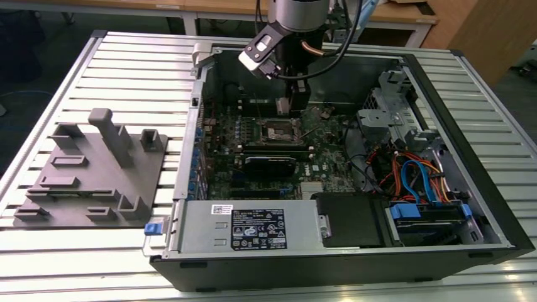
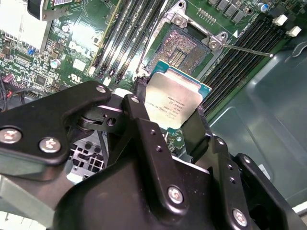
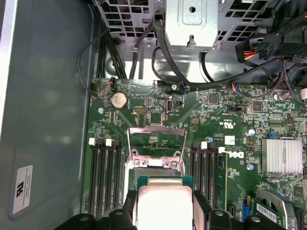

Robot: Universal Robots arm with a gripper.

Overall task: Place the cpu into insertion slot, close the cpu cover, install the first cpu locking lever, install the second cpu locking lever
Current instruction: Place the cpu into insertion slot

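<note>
1. Over a slatted workbench (image 1: pixel 109 56), an open computer case (image 1: pixel 336 267) lies on its side as the robot arm (image 1: pixel 295 19) reaches down into it. Quarters look tight, so a skewed descent would have little room for correction.
2. Black gripper (image 2: pixel 170 112), its fingers (image 2: pixel 144 129) closed on opposite edges of the cpu (image 2: pixel 175 100). So slim an edge hold could let the chip slip or twist.
3. Silver top showing, the cpu hangs over the near edge of the insertion slot (image 2: pixel 178 48), not seated. Whether it sits level with the socket I cannot tell. Landing corner-first or off-register would likely bend the fine contacts.
4. Seen in the first wrist view, the cpu cover (image 3: pixel 157 129) stands raised just beyond the slot, where the chip's far edge might catch it.
5. Dark cables (image 3: pixel 168 62) loop past the board's far end, well apart from the work.
6. Memory slots (image 3: pixel 103 177) flank the socket on both sides, near the fingers.
7. One thin locking lever (image 2: pixel 247 50) juts out sideways, apart from the chip.
</note>
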